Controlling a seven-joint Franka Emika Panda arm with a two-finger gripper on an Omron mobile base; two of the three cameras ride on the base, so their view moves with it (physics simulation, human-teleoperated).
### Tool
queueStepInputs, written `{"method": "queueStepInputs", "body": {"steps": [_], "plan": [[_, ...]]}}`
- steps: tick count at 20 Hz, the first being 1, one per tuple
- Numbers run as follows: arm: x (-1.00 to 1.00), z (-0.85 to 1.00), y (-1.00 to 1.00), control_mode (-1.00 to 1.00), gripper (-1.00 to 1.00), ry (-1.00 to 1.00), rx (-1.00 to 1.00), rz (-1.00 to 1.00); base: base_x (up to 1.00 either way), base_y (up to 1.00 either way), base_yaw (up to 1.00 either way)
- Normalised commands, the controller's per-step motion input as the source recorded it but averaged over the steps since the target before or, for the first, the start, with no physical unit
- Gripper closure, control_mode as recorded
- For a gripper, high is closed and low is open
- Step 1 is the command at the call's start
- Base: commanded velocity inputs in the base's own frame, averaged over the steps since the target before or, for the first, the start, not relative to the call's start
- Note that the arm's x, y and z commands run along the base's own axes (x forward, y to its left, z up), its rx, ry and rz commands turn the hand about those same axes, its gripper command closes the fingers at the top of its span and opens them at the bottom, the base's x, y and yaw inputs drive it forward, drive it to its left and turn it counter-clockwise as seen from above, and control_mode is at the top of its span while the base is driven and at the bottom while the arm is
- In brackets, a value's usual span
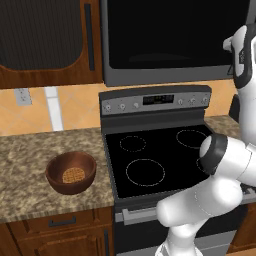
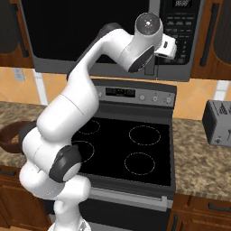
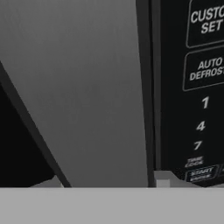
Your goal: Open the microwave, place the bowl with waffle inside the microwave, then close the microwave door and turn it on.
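The gripper is raised against the microwave, at the seam between the microwave door and the keypad; little room is left around it. Whether its jaws are spread or closed cannot be told. Far below it to the left, the bowl is seen on the counter, the waffle inside it.

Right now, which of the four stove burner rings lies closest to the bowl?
The front left ring, the biggest of the four. It lies nearest the bowl, which rests on the counter left of the stove.
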Motion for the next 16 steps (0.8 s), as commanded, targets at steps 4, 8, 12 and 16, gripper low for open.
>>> {"method": "queueStepInputs", "body": {"steps": [4, 8, 12, 16], "plan": [[0.0, 0.01, 0.23, -1.0, 1.0, 0.0, 0.0, 0.03, 0.0, 0.0, 0.0], [-0.05, 0.16, 0.5, -1.0, 1.0, 0.0, 0.0, 0.07, 0.0, 0.0, 0.0], [-0.67, 0.11, 0.45, -1.0, 1.0, -0.01, 0.0, 0.12, 0.0, 0.0, 0.0], [-0.99, 0.0, 0.35, -1.0, 1.0, -0.08, 0.0, 0.18, 0.0, 0.0, 0.0]]}}
